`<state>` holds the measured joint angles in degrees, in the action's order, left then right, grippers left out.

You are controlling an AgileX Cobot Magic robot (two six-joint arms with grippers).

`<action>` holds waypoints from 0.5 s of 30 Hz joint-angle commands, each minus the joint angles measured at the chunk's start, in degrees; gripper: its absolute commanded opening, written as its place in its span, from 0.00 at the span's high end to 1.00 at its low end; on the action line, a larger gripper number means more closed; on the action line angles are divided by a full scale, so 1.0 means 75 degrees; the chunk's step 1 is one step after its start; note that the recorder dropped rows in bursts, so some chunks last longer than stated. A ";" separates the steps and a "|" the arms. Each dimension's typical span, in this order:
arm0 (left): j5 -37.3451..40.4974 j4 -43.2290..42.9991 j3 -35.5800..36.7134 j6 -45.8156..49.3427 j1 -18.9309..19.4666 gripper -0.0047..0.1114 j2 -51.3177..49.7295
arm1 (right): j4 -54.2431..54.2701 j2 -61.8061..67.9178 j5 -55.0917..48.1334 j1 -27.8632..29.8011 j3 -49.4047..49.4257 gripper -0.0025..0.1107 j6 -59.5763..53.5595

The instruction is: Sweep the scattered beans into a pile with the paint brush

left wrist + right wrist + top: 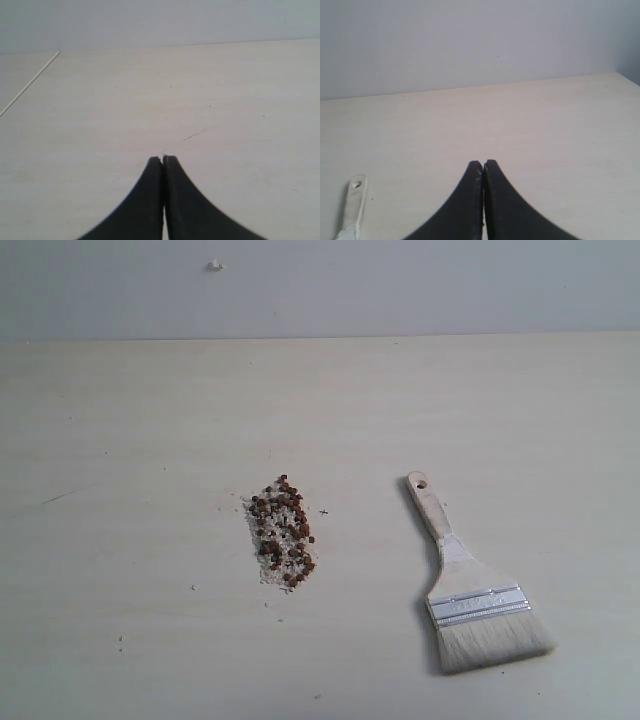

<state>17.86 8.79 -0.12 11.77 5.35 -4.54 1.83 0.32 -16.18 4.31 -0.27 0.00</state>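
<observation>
Reddish-brown beans (283, 530) lie gathered with white grains in one small oblong pile (281, 537) near the middle of the pale table. The paint brush (465, 585) lies flat to the right of the pile, its cream bristles toward the front edge and its wooden handle pointing back. The handle's holed end (355, 200) also shows in the right wrist view. Neither arm appears in the exterior view. My left gripper (163, 159) is shut with nothing in it, over bare table. My right gripper (483, 162) is shut and empty too, away from the brush.
A few stray white grains (194, 587) lie left of and in front of the pile. The table (150, 420) ends at a grey wall (320, 285) at the back. A table edge line (30, 82) shows in the left wrist view.
</observation>
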 commanded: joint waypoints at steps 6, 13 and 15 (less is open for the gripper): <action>-0.0007 -0.0040 0.0016 0.0008 0.0008 0.96 0.0027 | -0.0044 -0.0043 0.0230 0.0013 0.0036 0.98 0.0000; -0.0007 -0.0040 0.0016 0.0008 0.0008 0.96 0.0027 | -0.0044 -0.0043 0.0230 0.0013 0.0036 0.98 0.0000; -0.0007 -0.0040 0.0016 0.0008 0.0008 0.96 0.0027 | -0.0044 -0.0043 0.0230 0.0013 0.0036 0.98 0.0000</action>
<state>17.90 8.79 -0.12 11.77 5.35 -4.54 1.83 0.32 -15.25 4.31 -0.27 0.00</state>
